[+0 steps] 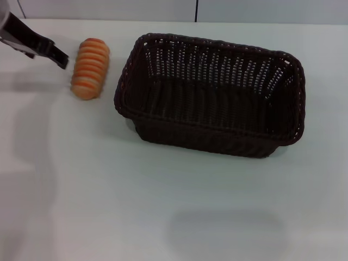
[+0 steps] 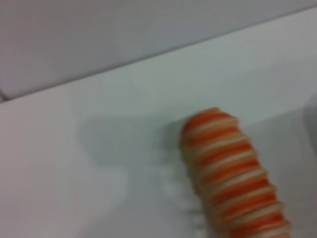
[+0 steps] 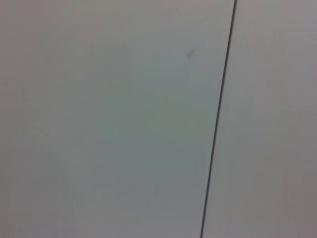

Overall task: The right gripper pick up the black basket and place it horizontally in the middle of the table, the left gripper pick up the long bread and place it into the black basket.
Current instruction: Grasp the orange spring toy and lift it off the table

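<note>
Left gripper (image 1: pixel 60 57) is hovering just beside the long bread (image 1: pixel 91 68); I cannot tell its jaw state.
You are risking nudging the loaf toward the black basket (image 1: pixel 212 95), sitting mid-table (image 1: pixel 109 206).

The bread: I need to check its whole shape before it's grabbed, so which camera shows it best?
The head view: the whole bread lies on the table, beside the basket. The left wrist view crops one end. The right wrist view shows none.

A pale wall (image 1: pixel 109 8) with a dark vertical seam (image 3: pixel 218 119).
</note>
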### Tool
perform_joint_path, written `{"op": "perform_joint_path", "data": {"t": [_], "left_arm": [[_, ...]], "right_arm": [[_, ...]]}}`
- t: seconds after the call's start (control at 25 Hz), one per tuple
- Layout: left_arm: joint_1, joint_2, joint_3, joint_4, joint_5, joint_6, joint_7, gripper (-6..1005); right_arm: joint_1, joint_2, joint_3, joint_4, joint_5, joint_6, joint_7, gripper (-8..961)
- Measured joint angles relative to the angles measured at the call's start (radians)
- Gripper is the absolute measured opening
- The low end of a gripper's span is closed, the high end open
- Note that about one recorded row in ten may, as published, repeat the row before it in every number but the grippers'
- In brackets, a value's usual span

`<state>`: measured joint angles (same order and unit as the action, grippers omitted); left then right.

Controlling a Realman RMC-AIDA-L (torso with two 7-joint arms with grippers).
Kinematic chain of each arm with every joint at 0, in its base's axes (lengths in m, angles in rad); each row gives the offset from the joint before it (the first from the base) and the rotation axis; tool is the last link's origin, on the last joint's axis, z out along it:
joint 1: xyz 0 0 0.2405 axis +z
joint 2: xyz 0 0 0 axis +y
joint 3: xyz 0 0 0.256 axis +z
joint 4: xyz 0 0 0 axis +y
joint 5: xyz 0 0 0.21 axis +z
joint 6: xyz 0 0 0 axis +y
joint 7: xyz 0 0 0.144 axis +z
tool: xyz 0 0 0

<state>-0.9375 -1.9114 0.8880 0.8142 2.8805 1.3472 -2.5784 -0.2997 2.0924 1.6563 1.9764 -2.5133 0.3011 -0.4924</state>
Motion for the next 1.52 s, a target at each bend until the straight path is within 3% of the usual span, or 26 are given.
{"op": "perform_joint_path", "data": {"t": [0.32, 0.4, 0.44, 0.76, 1.52], "left_arm": [[-0.014, -0.016, 0.006, -0.046, -0.002, -0.040, 0.010, 834], [-0.014, -0.023, 0.006, -0.054, -0.002, -0.051, 0.010, 834], [-0.015, -0.037, 0.006, -0.058, -0.002, -0.062, 0.015, 834], [-0.007, -0.057, 0.003, -0.069, -0.003, -0.090, 0.019, 833], [-0.005, -0.081, 0.008, -0.127, -0.003, -0.143, 0.034, 833]], "right_arm": [[0.010, 0.000, -0.031, 0.007, -0.005, -0.001, 0.005, 493], [0.010, -0.001, -0.038, 0.008, -0.005, -0.001, 0.005, 493], [0.011, -0.002, -0.041, 0.010, -0.006, -0.001, 0.005, 493], [0.022, -0.005, -0.058, 0.019, -0.008, -0.001, 0.004, 492], [0.040, -0.006, -0.101, 0.029, -0.032, 0.000, 0.005, 492]]}}
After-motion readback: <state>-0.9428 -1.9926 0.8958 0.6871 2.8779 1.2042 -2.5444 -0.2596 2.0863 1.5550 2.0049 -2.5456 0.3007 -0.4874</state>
